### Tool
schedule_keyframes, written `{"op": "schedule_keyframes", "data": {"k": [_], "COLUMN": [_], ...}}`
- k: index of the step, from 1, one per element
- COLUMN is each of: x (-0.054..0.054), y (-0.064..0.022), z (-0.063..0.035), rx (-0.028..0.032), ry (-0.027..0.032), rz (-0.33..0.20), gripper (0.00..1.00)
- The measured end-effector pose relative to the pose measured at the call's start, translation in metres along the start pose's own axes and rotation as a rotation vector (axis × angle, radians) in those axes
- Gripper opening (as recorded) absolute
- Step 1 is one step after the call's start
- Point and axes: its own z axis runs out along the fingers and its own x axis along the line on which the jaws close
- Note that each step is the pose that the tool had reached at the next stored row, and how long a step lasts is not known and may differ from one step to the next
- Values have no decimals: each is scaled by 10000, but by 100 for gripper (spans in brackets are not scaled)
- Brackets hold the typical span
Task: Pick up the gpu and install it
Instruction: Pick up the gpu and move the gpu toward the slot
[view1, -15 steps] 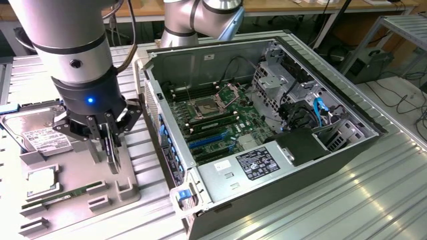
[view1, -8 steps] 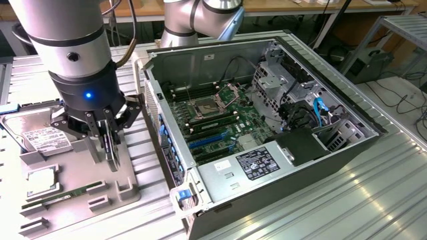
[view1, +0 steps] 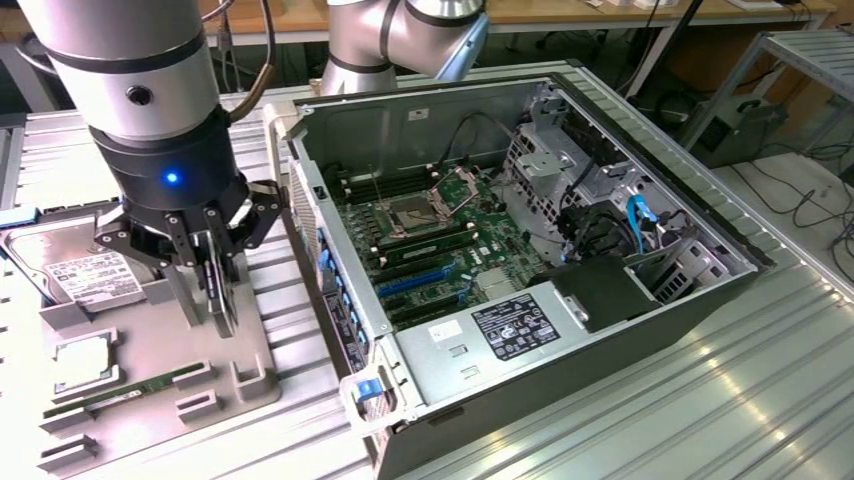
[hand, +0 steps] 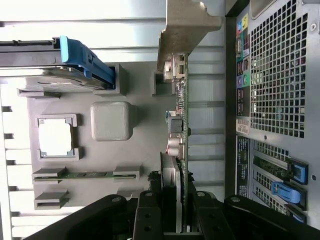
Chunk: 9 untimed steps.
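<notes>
In the exterior view, the jaws are gripping the gpu (view1: 224, 305) by its upper edge. They are holding it upright over the grey holder tray (view1: 154, 345), at the exterior view's left of the open computer case (view1: 387, 130), probably so that its connector edge is facing down. In the wrist view, the gpu (hand: 181, 125) is showing edge-on between the closed jaws, with its metal bracket (hand: 186, 25) near the case's rear panel (hand: 275, 75).

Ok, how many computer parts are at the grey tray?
4. Hard drive at the exterior view's left edge; CPU in front of it; memory stick nearer the camera; gpu on edge in the gripper. The arm may hide more.
</notes>
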Motion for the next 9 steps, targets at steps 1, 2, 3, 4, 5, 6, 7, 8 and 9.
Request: {"op": "schedule_keyframes", "data": {"k": [1,2,3,4,5,6,7,8,9], "x": [0,0,-1,-1,-1,-1,-2,-2,-2], "y": [0,0,0,0,0,0,0,0,0], "z": [-11,-22,-33,-45,-56,-67,-79,-90,-101], "rx": [0,0,-1,0,0,0,0,0,-1], "ry": [0,0,-1,0,0,0,0,0,-1], "rz": [0,0,0,0,0,0,0,0,0], "gripper": [28,28,28,28,28,28,28,28,28]}}
